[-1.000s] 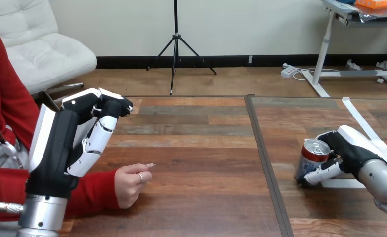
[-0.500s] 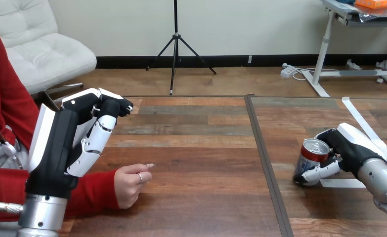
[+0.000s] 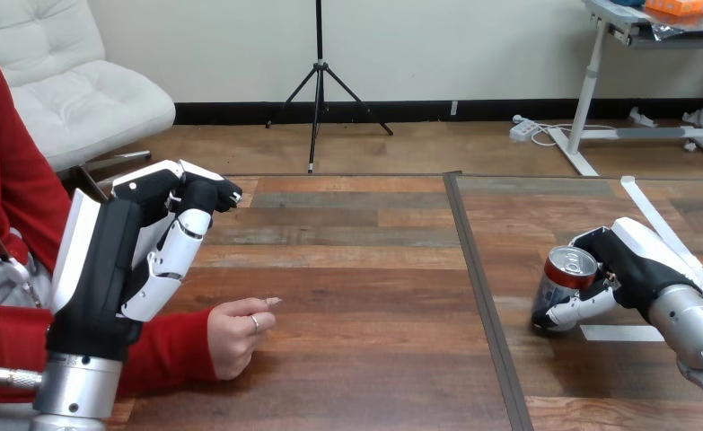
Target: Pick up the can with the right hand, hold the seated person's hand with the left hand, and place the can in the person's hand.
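I see the can at the right of the frame, a little below mid-height, on the right-hand part of the bench, past the dark seam that runs down the bench top. My right robot hand comes in from the lower right corner and is closed on the can: its fingers wrap the can's side from the right and one pale finger crosses the lower body in front. The can leans, its silver top tipped toward the upper right and its base lower and further left. I cannot tell whether the base touches the bench or sits just clear of it. A short strip of white tape lies flat on the bench just right of the base.

At the left of the frame my left robot hand stands upright above the bench, its fingers curled over at the top and closed on nothing. The person's hand rests on the bench at lower left, loosely closed, just right of and below my left robot hand, and apart from it. The can is well apart from the person's hand.
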